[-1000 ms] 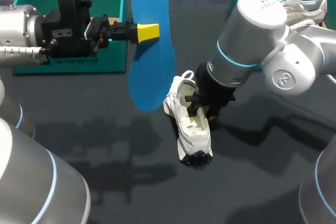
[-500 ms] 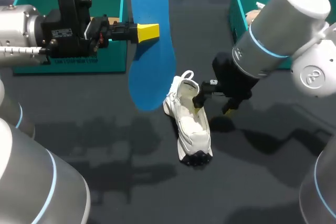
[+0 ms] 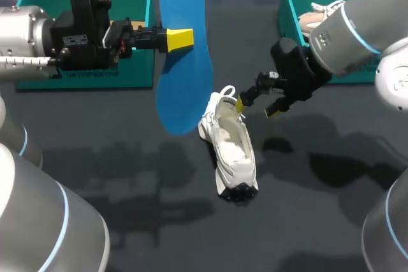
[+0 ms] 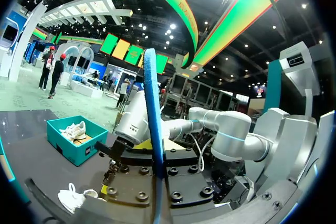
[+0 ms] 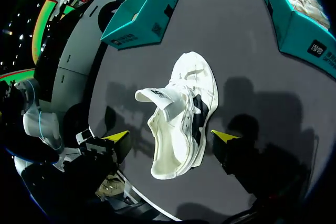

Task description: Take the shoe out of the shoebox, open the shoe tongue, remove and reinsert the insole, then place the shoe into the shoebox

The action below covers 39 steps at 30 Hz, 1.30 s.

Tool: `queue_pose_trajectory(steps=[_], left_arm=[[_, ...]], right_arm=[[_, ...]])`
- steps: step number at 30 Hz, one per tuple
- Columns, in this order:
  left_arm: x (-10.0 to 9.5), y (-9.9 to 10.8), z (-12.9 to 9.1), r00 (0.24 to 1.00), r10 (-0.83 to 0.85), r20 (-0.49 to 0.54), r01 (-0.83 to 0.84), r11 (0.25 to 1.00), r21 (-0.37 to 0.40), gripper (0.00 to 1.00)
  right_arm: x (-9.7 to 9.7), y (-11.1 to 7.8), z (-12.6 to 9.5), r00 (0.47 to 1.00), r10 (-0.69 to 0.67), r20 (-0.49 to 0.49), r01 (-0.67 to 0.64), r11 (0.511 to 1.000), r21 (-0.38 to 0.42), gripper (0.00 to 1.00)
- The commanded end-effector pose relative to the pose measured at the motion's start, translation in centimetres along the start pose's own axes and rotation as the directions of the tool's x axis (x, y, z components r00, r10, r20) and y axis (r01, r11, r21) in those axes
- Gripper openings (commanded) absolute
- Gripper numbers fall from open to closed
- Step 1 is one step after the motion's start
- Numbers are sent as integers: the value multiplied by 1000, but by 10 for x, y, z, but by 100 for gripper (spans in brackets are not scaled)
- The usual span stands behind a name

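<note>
The left gripper [image 3: 180,38], upper centre-left of the frame, is clamped on the long blue foam insole [image 3: 186,81], holding it clear of the dark table surface [image 3: 127,176]. The white lace-up sneaker [image 3: 231,148] lies on the table at frame centre, tongue raised, outside both boxes. The right gripper [image 3: 256,107] hovers just right of the sneaker's opening, fingers spread apart and gripping nothing. The left teal cardboard shoebox [image 3: 143,4] sits upper left. The right teal cardboard shoebox [image 3: 288,11], upper right, contains a second pale shoe [image 3: 312,20].
</note>
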<state>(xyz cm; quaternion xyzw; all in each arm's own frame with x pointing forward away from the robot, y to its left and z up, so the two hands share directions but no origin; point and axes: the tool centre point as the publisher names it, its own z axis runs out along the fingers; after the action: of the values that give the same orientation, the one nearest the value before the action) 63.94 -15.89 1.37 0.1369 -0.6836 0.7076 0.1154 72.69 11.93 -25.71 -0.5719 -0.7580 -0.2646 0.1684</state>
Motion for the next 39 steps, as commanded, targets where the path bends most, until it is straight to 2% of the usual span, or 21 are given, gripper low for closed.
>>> queue_pose_trajectory(steps=[1,5,6,11,15,18,19,31,33,38,39], left_arm=[[-1,1,1,1000,0,-1,0,1000,2,0],[-1,1,1,1000,0,-1,0,1000,2,0],[-1,1,1,1000,0,-1,0,1000,2,0],[-5,2,6,964,264,-15,-264,964,18,0],[-13,8,8,918,394,-38,-393,918,48,0],[-18,18,8,844,533,-56,-524,843,122,0],[-18,24,7,787,612,-78,-592,785,180,0],[-18,24,7,787,612,-78,-592,785,180,0],[-17,32,9,724,684,-87,-666,727,169,0],[-31,56,13,550,832,-69,-821,554,140,0],[-34,63,15,411,909,-64,-903,416,105,0]], right_arm=[[-6,-11,-10,999,-1,-35,0,1000,-17,100],[-6,-11,-10,999,-1,-35,0,1000,-17,100],[-5,-9,-10,998,-11,-64,10,1000,-16,100],[-2,6,-18,987,19,-160,-14,999,29,100],[1,11,-26,963,29,-269,-13,998,59,100],[2,14,-32,922,30,-387,-2,997,72,100],[2,16,-33,904,15,-426,17,997,72,100],[2,16,-36,908,-2,-418,28,998,55,100],[3,21,-37,899,5,-437,20,998,52,100],[9,31,-50,863,35,-503,-17,999,41,100],[10,32,-51,842,25,-539,-15,1000,23,100]])
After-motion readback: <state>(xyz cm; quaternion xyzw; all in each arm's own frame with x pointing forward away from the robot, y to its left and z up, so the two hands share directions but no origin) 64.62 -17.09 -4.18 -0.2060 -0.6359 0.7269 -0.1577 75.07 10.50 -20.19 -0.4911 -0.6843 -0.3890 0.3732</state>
